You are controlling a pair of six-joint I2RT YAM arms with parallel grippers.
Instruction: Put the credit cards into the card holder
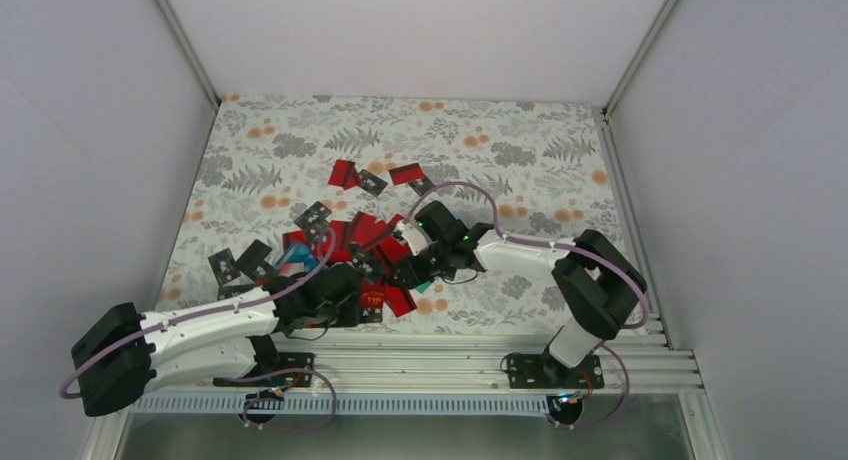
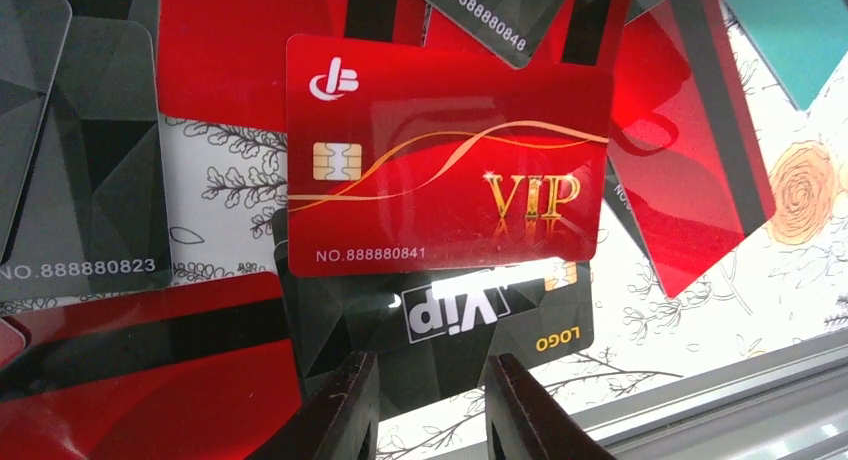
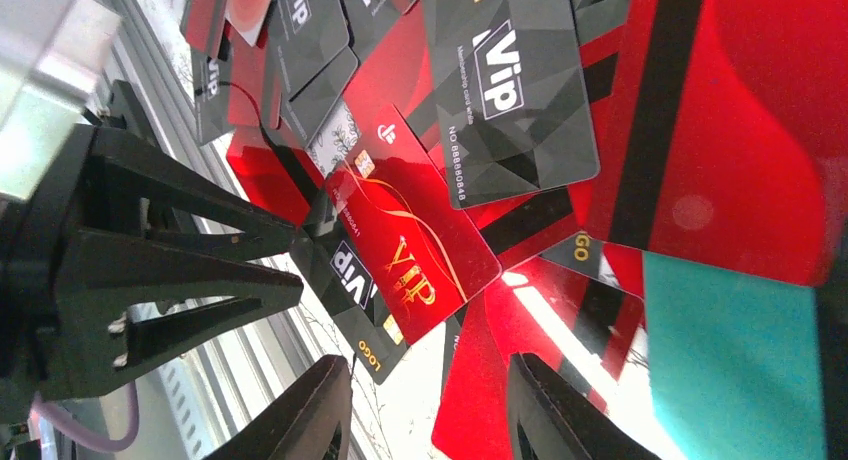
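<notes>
Cards point(image 1: 352, 242) are lying in a loose heap on the near middle of the flowered cloth point(image 1: 430, 130), reds and blacks overlapping, with a few strays sitting further back. You're looking at a red VIP card point(image 2: 445, 170) lying face up across a black VIP card point(image 2: 440, 320). A teal card point(image 3: 730, 365) is lying against a red one, and the metal rail point(image 2: 720, 400) is running along the cloth's near edge. Both arms are crowding in over the heap's near side. Your left pincer point(image 2: 432, 365) is standing partly open, tips flanking the black card's near edge, gripping nothing. Your right pincer point(image 3: 428, 365) is hovering over red cards, jaws apart, carrying nothing. I'm not making out the card holder in this clutter.
</notes>
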